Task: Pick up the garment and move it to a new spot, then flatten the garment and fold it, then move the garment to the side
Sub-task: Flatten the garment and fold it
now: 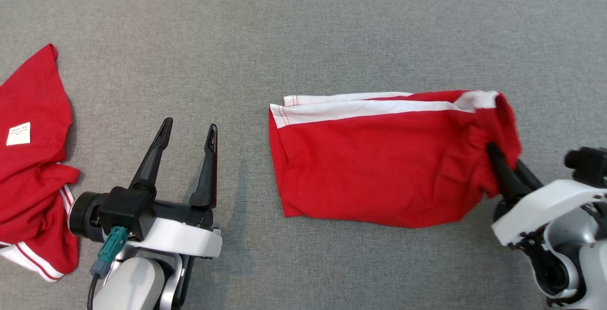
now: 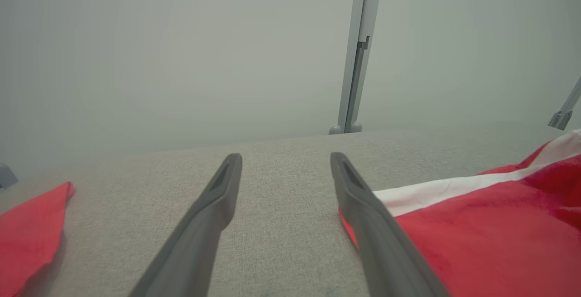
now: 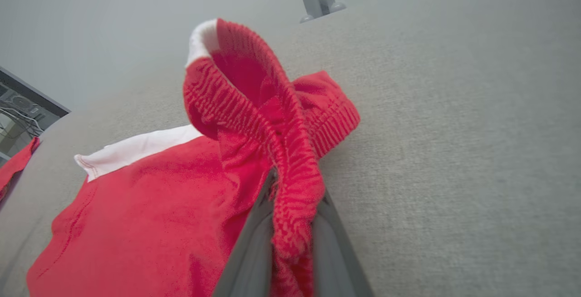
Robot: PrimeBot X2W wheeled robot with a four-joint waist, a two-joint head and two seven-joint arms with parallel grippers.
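Right of centre in the head view, on the grey woven tabletop (image 1: 303, 30): red cloth garment with white side stripes (image 1: 379, 168), folded into a rough rectangle. Lay flat except at its right end, bunched and raised there at the ribbed red waistband (image 3: 272, 120). Was pinched at that end by the right gripper (image 1: 498, 158), dark fingers closed on the waistband. Further left, at lower left of the frame: left gripper (image 1: 189, 125), fingers spread wide, holding nothing, near the garment's left edge yet clear of it. At the far left edge, well apart: second crumpled red garment with a white label (image 1: 33, 158). Looked like the start of the move aside, or of one more fold; could not tell which. Seemed best done low and slow, with every layer in the pinch, pulling along the table rather than up, so as not to spill the fold.
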